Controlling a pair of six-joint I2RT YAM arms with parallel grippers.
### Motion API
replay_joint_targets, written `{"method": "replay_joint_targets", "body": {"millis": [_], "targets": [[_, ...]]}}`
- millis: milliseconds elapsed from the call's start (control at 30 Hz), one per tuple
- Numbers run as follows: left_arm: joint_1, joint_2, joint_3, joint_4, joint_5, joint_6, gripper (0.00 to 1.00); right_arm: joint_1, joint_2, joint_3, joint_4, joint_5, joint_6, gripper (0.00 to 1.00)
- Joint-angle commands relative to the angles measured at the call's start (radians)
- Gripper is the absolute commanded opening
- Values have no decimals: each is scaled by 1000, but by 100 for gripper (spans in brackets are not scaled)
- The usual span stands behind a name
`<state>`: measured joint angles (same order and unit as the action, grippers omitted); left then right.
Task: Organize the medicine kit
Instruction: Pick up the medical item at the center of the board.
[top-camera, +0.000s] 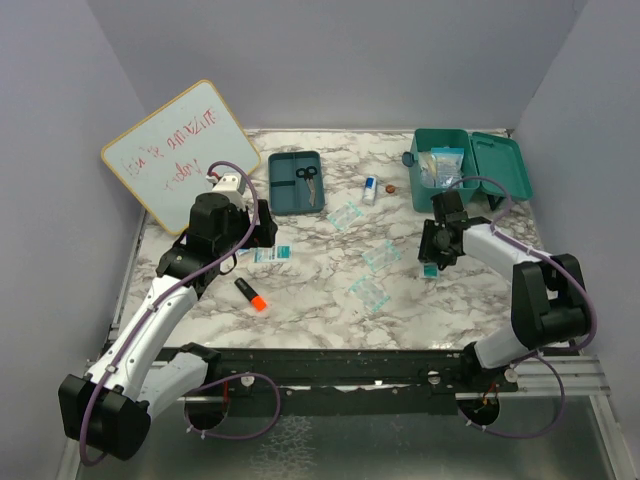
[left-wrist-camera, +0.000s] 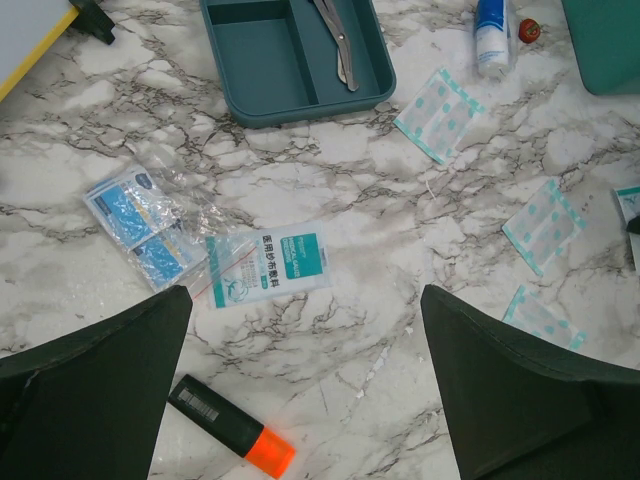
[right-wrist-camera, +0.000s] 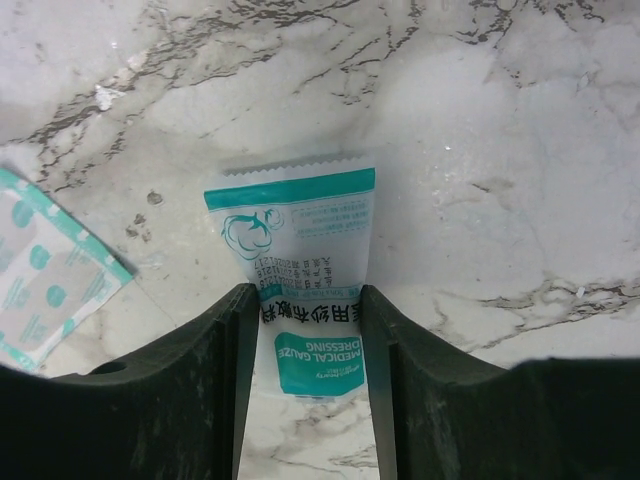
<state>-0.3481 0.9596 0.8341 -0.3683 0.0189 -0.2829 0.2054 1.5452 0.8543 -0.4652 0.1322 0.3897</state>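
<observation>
The medicine kit (top-camera: 500, 165), a teal box, stands open at the back right with packets inside. In front of it my right gripper (top-camera: 432, 258) is down at the table. In the right wrist view its fingers (right-wrist-camera: 215, 340) press both long edges of a white and teal medical gauze packet (right-wrist-camera: 300, 220) lying flat on the marble, so the right gripper (right-wrist-camera: 305, 300) is shut on that packet. My left gripper (top-camera: 262, 228) hovers wide open at the left. Beneath the left gripper (left-wrist-camera: 305, 300) is bare marble, with another gauze packet (left-wrist-camera: 268, 262) just beyond it.
A shallow teal tray (top-camera: 290, 195) holding scissors (top-camera: 308, 175) sits at the back centre, with a whiteboard (top-camera: 180, 150) leaning at the back left. An orange-capped highlighter (left-wrist-camera: 230, 425), a clear bag of blue packets (left-wrist-camera: 145, 225), a small bottle (top-camera: 370, 188) and plasters (top-camera: 380, 257) lie scattered.
</observation>
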Motion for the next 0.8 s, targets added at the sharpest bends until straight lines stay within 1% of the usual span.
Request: {"method": "replay_joint_targets", "body": {"millis": [0,133,233,267,300,400,500,600,767], "targets": [[0,4,-7,7,2,3,99,-1,-63,-20,12,-59,-31,49],[0,3,-7,18,2,-13,99,-1,-89,-21,11,-83,-45,48],[0,8,-7,34,39,-38,99,0,-121,-22,10,-123,-53,48],[0,10,-4,37,58,-47,99,1,-143,-20,10,-162,-52,48],[0,22,18,46,131,-80,99,11,-206,-22,26,-242,-37,48],[0,34,41,73,213,-117,98,30,-255,-22,50,-305,0,48],[0,54,51,129,295,-182,97,71,-286,-22,84,-360,48,48],[0,81,51,193,372,-249,95,143,-301,-15,122,-380,97,48],[0,146,62,272,458,-307,90,257,-293,-6,222,-408,193,48]]}}
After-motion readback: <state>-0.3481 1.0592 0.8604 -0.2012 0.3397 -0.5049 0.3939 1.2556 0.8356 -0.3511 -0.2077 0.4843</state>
